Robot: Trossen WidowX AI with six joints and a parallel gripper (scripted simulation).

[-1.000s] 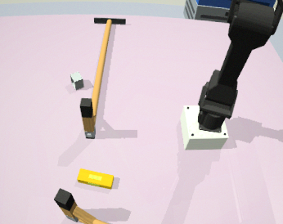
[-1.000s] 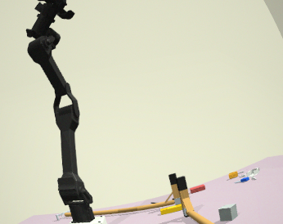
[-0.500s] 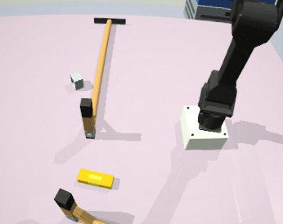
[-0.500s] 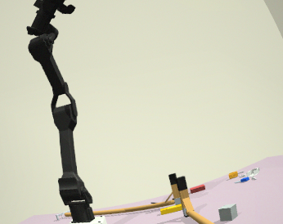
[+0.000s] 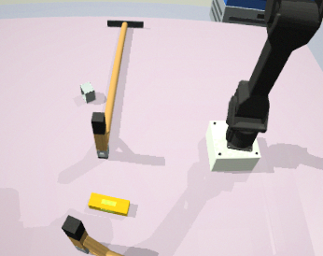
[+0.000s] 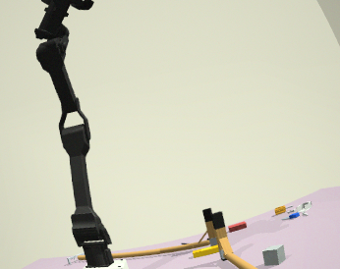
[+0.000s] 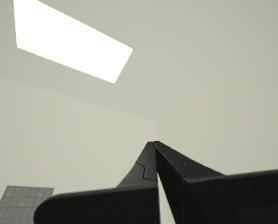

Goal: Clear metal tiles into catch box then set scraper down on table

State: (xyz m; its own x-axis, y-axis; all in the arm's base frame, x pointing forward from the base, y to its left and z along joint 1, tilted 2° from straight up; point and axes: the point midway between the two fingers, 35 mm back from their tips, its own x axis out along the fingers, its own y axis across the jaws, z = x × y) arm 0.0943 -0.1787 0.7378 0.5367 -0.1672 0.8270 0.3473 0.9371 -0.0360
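My gripper [image 7: 154, 143] is shut and empty, its fingertips meeting in the wrist view. It is raised high above the table, at the top edge of the exterior view. A long wooden-handled tool with a dark crossbar head, seemingly the long scraper [image 5: 116, 75] [image 6: 147, 252], lies on the pink table [image 5: 177, 75], well away from the gripper. Its head is at the back in the top view, and its near end is by an upright wooden piece. I cannot make out the steel bench plate, the metal tiles or the catch box in any view.
Two wooden pieces with black tops [image 5: 98, 122] [image 5: 74, 226] stand up from the table. A yellow block [image 5: 108, 204] [image 6: 205, 251], a grey cube [image 5: 88, 92] [image 6: 273, 255] and a red block [image 6: 237, 227] lie around them. Small coloured items are farther right in the exterior view.
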